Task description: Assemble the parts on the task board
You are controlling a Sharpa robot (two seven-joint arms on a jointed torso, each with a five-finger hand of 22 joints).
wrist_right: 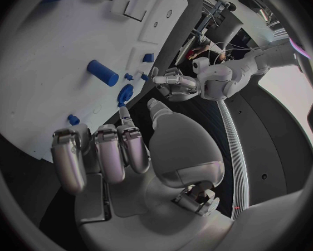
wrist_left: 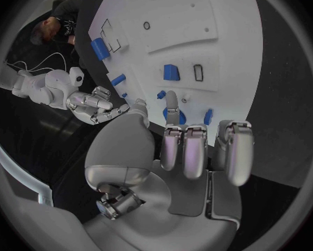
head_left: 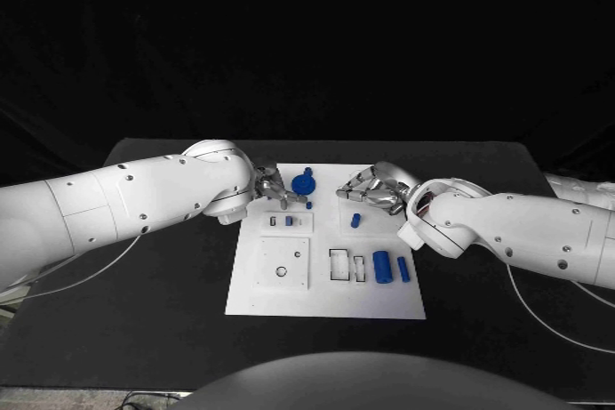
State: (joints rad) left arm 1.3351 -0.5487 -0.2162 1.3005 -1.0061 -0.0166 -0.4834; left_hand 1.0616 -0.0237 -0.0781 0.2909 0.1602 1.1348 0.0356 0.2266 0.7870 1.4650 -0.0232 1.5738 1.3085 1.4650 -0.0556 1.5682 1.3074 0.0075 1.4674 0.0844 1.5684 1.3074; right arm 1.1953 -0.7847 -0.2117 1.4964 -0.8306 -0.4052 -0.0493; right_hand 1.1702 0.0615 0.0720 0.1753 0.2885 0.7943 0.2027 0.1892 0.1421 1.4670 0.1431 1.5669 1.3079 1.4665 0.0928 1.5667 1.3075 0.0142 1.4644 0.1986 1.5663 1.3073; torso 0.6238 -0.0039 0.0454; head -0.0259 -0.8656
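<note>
The white task board (head_left: 327, 290) lies mid-table. At its far edge sits a round blue part (head_left: 304, 183) with a small blue piece (head_left: 309, 205) just in front. My left hand (head_left: 272, 188) hovers beside the round part (wrist_left: 180, 117), one finger (wrist_left: 170, 102) stretched toward it and the rest loosely bent; I cannot tell if it touches. My right hand (head_left: 371, 188) hangs over the board's far right with bent fingers (wrist_right: 108, 150), holding nothing. A blue peg (head_left: 355, 220) stands below it. A thick blue cylinder (head_left: 380, 268) and a slim blue bar (head_left: 403, 268) lie at the board's right.
A raised square plate (head_left: 284, 262) with a round hole sits on the board's near left. A small block (head_left: 290, 221) stands in a slot by it. Rectangular recesses (head_left: 339, 264) lie beside the cylinder. Black table (head_left: 167, 277) surrounds the board.
</note>
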